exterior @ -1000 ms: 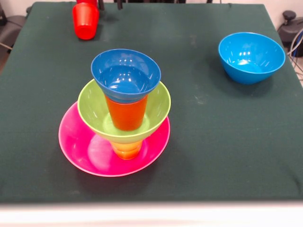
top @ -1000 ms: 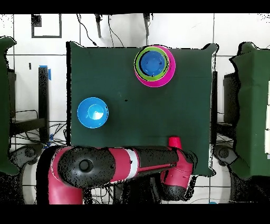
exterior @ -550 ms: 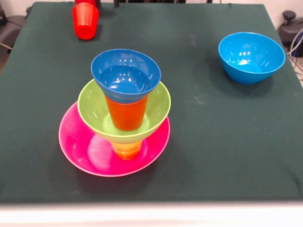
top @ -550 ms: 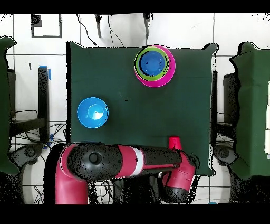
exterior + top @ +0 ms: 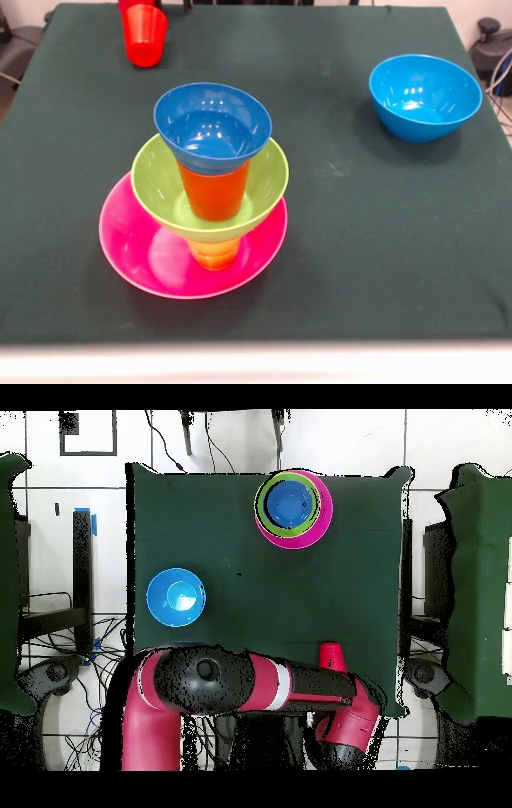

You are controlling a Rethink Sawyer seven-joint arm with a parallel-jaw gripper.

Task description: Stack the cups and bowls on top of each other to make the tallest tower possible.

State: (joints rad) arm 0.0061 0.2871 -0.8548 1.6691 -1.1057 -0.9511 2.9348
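Note:
The tower stands near the front edge in the front view: a wide pink bowl (image 5: 136, 256), a yellow cup (image 5: 214, 253), a lime green bowl (image 5: 156, 186), an orange cup (image 5: 214, 192) and a small dark blue bowl (image 5: 213, 128) on top. From overhead the tower (image 5: 291, 506) is at the table's far side. A red cup (image 5: 145, 34) lies alone on its side at the far left corner, also seen from overhead (image 5: 331, 656). A light blue bowl (image 5: 425, 96) sits apart at the right. My gripper (image 5: 345, 729) is just off the table's edge behind the red cup, seen only from above, apart from everything.
The dark green cloth table (image 5: 336, 240) ends in a pale front edge. In the overhead view the red arm (image 5: 250, 684) lies along the table's near edge. The light blue bowl (image 5: 176, 597) is at the left there. Cables and stands surround the table.
The arm has drawn back from the red cup, with its elbow swinging right along the table's edge. The red cup, the tower and the light blue bowl stay in place.

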